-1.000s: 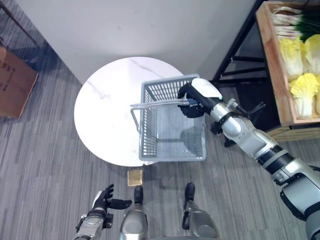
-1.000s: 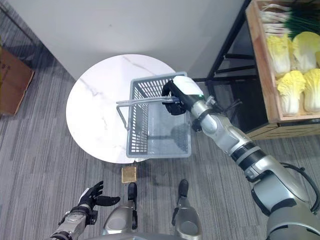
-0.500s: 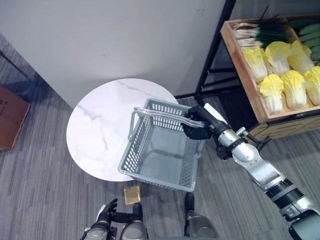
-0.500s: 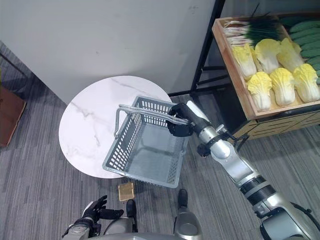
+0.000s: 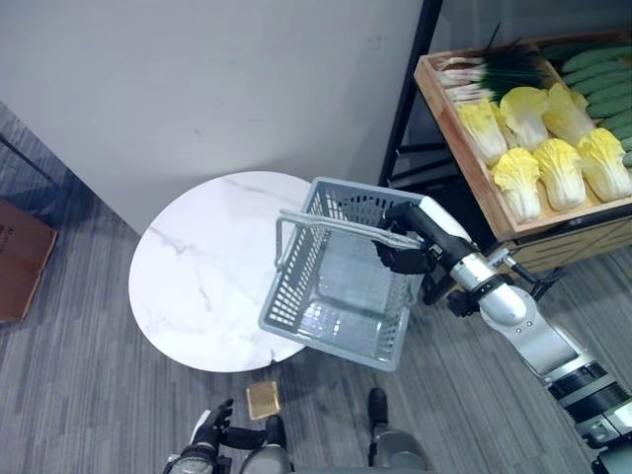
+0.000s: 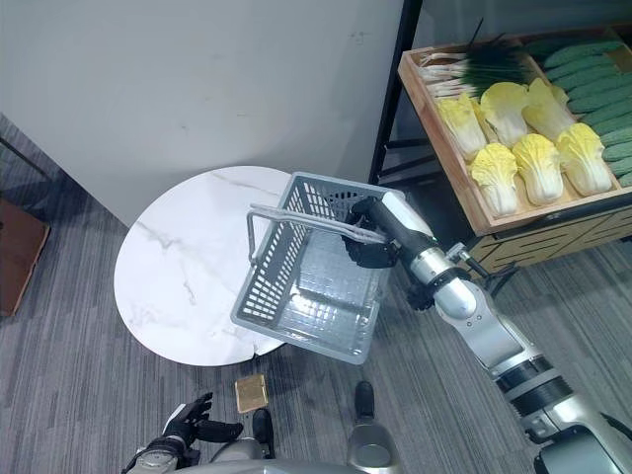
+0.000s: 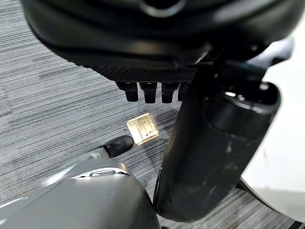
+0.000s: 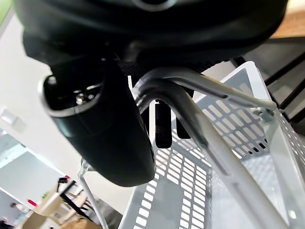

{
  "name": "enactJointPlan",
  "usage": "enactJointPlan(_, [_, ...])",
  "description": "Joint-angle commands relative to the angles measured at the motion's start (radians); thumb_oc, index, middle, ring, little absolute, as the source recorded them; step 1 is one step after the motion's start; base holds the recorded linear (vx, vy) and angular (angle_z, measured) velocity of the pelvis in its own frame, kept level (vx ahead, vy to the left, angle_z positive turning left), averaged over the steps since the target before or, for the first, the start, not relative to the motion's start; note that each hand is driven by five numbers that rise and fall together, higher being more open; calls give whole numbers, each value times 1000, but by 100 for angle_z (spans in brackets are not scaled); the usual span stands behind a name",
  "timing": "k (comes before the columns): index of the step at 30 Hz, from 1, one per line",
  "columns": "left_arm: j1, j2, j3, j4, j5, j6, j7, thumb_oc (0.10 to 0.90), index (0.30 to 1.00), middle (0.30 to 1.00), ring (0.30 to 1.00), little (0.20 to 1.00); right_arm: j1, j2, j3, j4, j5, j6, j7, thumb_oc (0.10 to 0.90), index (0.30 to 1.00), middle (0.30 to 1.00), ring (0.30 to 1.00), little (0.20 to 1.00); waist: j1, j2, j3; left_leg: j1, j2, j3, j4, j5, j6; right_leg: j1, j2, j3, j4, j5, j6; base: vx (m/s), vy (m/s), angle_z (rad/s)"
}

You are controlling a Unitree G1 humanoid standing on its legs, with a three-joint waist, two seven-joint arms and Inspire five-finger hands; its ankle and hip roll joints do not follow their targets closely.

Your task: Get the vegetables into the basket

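An empty grey plastic basket (image 5: 336,286) hangs tilted in the air over the right edge of the round white marble table (image 5: 193,286). My right hand (image 5: 405,247) is shut on the basket's metal handle (image 5: 326,222); in the right wrist view the handle (image 8: 190,112) runs under the curled hand (image 8: 100,129). The vegetables lie in a wooden crate (image 5: 462,148) at the upper right: yellow napa cabbages (image 5: 558,163), scallions (image 5: 494,69) and cucumbers (image 5: 602,69). My left hand (image 5: 209,434) hangs near the table's near edge, a little above its top, open and holding nothing.
A black metal shelf frame (image 5: 405,94) carries the crate, right beside the table. A small tan square (image 5: 263,400) lies on the grey floor under the table's near edge. A brown cardboard box (image 5: 20,257) stands at the far left. A white wall is behind the table.
The basket stood on the table a second ago; my right hand has lifted it, tilted it and carried it right, toward the crate. The camera has turned right as well.
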Motion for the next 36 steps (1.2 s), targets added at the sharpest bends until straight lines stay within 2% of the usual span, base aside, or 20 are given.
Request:
enactJointPlan(1, [-44, 58, -31, 56, 37, -17, 16, 900, 1000, 1000, 1000, 1000, -115, 16, -159, -177, 25, -171, -97, 400, 300, 300, 300, 300, 6, -59, -8, -45, -12, 6, 169, -132, 6, 64, -87, 12, 33, -92, 86, -13, 67, -3])
enactJointPlan(3, [-59, 74, -32, 53, 54, -19, 23, 900, 1000, 1000, 1000, 1000, -96, -3, -176, -174, -10, -170, -113, 400, 300, 300, 300, 300, -2, -70, 6, -62, -23, 19, 204, -159, 21, 34, -103, 34, 75, -92, 97, -55, 183, -9])
enactJointPlan(6, [-71, 80, -34, 49, 61, -22, 27, 900, 1000, 1000, 1000, 1000, -77, -17, -187, -166, -42, -168, -127, 400, 300, 300, 300, 300, -10, -76, 14, -63, -37, 33, 201, -169, 35, 4, -116, 50, 105, -81, 113, -40, 163, -27])
enactJointPlan(7, [-77, 82, -30, 53, 65, -22, 34, 900, 1000, 1000, 1000, 1000, -64, -18, -193, -160, -48, -165, -129, 400, 300, 300, 300, 300, -17, -79, 18, -61, -46, 42, 196, -173, 42, -9, -123, 62, 111, -67, 123, -43, 188, -28])
enactJointPlan(8, [-89, 86, -18, 61, 64, -22, 41, 900, 1000, 1000, 1000, 1000, -43, -13, -202, -155, -65, -159, -137, 400, 300, 300, 300, 300, -34, -88, 24, -56, -68, 66, 186, -178, 53, -32, -145, 86, 108, 9, 151, -69, 220, -19])
enactJointPlan(10, [-101, 98, -12, 49, 63, -24, 52, 900, 1000, 1000, 1000, 1000, -38, -9, -204, -150, -87, -152, -152, 400, 300, 300, 300, 300, -37, -90, 32, -63, -70, 96, 184, -174, 57, -60, -157, 91, 103, 51, 164, -87, 127, -28])
enactJointPlan(11, [-101, 98, -11, 49, 63, -24, 52, 900, 1000, 1000, 1000, 1000, -38, -9, -204, -150, -88, -152, -153, 400, 300, 300, 300, 300, -35, -90, 31, -64, -69, 98, 184, -175, 57, -62, -157, 93, 103, 52, 164, -95, 84, -67])
enactJointPlan(13, [-106, 111, -9, 32, 56, -26, 54, 900, 1000, 1000, 1000, 1000, -40, -2, -198, -144, -91, -150, -159, 400, 300, 300, 300, 300, -25, -85, 38, -70, -60, 129, 191, -179, 67, -73, -162, 46, 123, 25, 151, -126, 107, -77])
enactJointPlan(14, [-104, 119, -12, 14, 54, -26, 52, 900, 1000, 1000, 1000, 1000, -38, 7, -194, -136, -84, -152, -161, 400, 300, 300, 300, 300, -11, -73, 42, -67, -43, 162, 185, -174, 73, -62, -165, -41, 180, -30, 137, -130, 102, -101])
enactJointPlan(15, [-104, 120, -11, 13, 54, -26, 52, 900, 1000, 1000, 1000, 1000, -38, 7, -195, -136, -84, -152, -160, 400, 300, 300, 300, 300, -11, -74, 39, -71, -45, 163, 182, -169, 73, -67, -166, -40, 179, -27, 136, -169, 169, -128])
enactJointPlan(17, [-88, 129, -1, 9, 55, -22, 48, 900, 1000, 1000, 1000, 1000, -25, 15, -196, -140, -88, -154, -152, 400, 300, 300, 300, 300, 1, -61, 31, -67, -36, 204, 152, -146, 84, -22, -142, -97, 265, -97, 115, -112, 124, -54])
enactJointPlan(19, [-80, 130, 3, 3, 55, -21, 48, 900, 1000, 1000, 1000, 1000, -22, 16, -198, -143, -89, -155, -150, 400, 300, 300, 300, 300, 7, -59, 26, -62, -37, 219, 137, -138, 86, -11, -142, -114, 281, -110, 113, -67, 71, -23])
enactJointPlan(21, [-56, 128, 14, 17, 53, -17, 45, 900, 1000, 1000, 1000, 1000, -41, 20, -180, -146, -91, -158, -143, 400, 300, 300, 300, 300, 30, -52, 7, -57, -35, 284, 101, -116, 94, 43, -153, -199, 328, -125, 107, -133, 99, -62])
enactJointPlan(23, [-46, 126, 13, 23, 55, -15, 43, 900, 1000, 1000, 1000, 1000, -49, 19, -172, -151, -90, -160, -140, 400, 300, 300, 300, 300, 34, -54, -1, -47, -41, 285, 89, -131, 85, 67, -157, -200, 327, -139, 120, -15, 53, -88])
enactJointPlan(24, [-39, 123, 17, 34, 58, -12, 39, 900, 1000, 1000, 1000, 1000, -55, 21, -163, -154, -87, -159, -135, 400, 300, 300, 300, 300, 39, -64, -8, -38, -45, 316, 84, -129, 84, 99, -159, -215, 291, -125, 128, 10, 31, -99])
enactJointPlan(25, [-39, 123, 17, 34, 58, -12, 39, 900, 1000, 1000, 1000, 1000, -55, 21, -163, -154, -87, -159, -135, 400, 300, 300, 300, 300, 40, -64, -8, -38, -45, 316, 84, -129, 84, 100, -159, -215, 290, -125, 128, -37, 3, -81])
enactJointPlan(26, [-37, 121, 17, 35, 61, -11, 37, 900, 1000, 1000, 1000, 1000, -57, 21, -160, -154, -88, -159, -134, 400, 300, 300, 300, 300, 44, -69, -12, -40, -46, 332, 90, -129, 83, 118, -161, -238, 270, -125, 129, -74, -39, -17])
enactJointPlan(27, [-31, 118, 21, 38, 61, -10, 35, 900, 1000, 1000, 1000, 1000, -61, 25, -152, -157, -86, -161, -133, 400, 300, 300, 300, 300, 52, -73, -13, -41, -36, 372, 99, -123, 77, 140, -170, -293, 226, -116, 133, -88, -72, -5])
enactJointPlan(31, [-32, 114, 23, 41, 63, -11, 32, 900, 1000, 1000, 1000, 1000, -60, 24, -149, -166, -84, -163, -129, 400, 300, 300, 300, 300, 51, -74, -11, -40, -13, 408, 112, -110, 63, 149, -165, -328, 183, -119, 127, -57, -78, -36])
enactJointPlan(36, [-39, 101, 18, 17, 64, -14, 30, 900, 1000, 1000, 1000, 1000, -25, 4, -166, -183, -86, -165, -125, 400, 300, 300, 300, 300, 36, -66, -8, -57, 26, 423, 161, -86, 32, 178, -137, -337, 114, -169, 107, -36, -138, -32])
